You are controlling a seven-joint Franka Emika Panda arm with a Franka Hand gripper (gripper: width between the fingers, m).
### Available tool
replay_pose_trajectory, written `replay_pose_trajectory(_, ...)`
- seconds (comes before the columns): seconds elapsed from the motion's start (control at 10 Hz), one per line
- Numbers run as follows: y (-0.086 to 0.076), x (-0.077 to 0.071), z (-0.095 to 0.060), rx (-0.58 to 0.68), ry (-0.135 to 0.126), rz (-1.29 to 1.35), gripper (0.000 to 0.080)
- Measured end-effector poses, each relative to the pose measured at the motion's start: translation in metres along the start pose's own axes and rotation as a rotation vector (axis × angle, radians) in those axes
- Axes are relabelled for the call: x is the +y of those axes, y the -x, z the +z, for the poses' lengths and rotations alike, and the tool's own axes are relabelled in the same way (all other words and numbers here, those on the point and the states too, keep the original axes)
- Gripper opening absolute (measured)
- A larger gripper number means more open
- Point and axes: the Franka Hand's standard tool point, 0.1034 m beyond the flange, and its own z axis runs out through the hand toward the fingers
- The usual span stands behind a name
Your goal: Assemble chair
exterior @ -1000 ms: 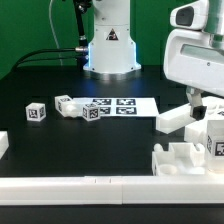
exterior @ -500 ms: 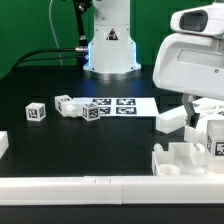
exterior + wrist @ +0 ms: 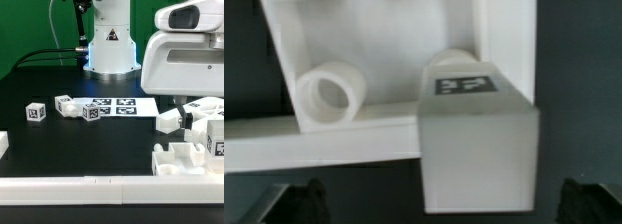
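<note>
Since a second ago the arm's white housing (image 3: 185, 55) has swung toward the exterior view's left, filling the frame's upper right. Our pincer (image 3: 438, 203) stands wide open and empty, dark fingers (image 3: 304, 200) either side of a glossy white tagged chair block (image 3: 477, 140) in the lower-right cluster on the black bench (image 3: 60, 140). We should centre on its flat sides before closing. We count three small tagged white cubes (image 3: 66, 105) centre left and at least three larger pieces (image 3: 185, 158) lower right.

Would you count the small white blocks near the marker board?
3 blocks: one at the exterior view's far left, one midway, one at the marker board's edge; some possibly hidden.
</note>
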Motion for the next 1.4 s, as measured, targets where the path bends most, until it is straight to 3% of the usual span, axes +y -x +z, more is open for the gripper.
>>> replay_pose_trajectory(0.2,0.002,-0.002,0.003,-0.004,0.006,-0.064,0.0649)
replay_pose_trajectory(0.4,0.008,-0.013,0.009,-0.013,0.014,0.016,0.0649)
replay_pose_trajectory(0.7,0.008,-0.013,0.009,-0.011,0.022,0.112,0.0626)
replay_pose_trajectory(0.9,0.008,-0.013,0.009,-0.01,0.022,0.255,0.0281)
replay_pose_trajectory(1.3,0.009,-0.01,0.01,-0.001,0.03,0.679,0.0284)
replay_pose_trajectory(1.4,0.009,-0.008,0.01,-0.007,0.018,0.816,0.0284)
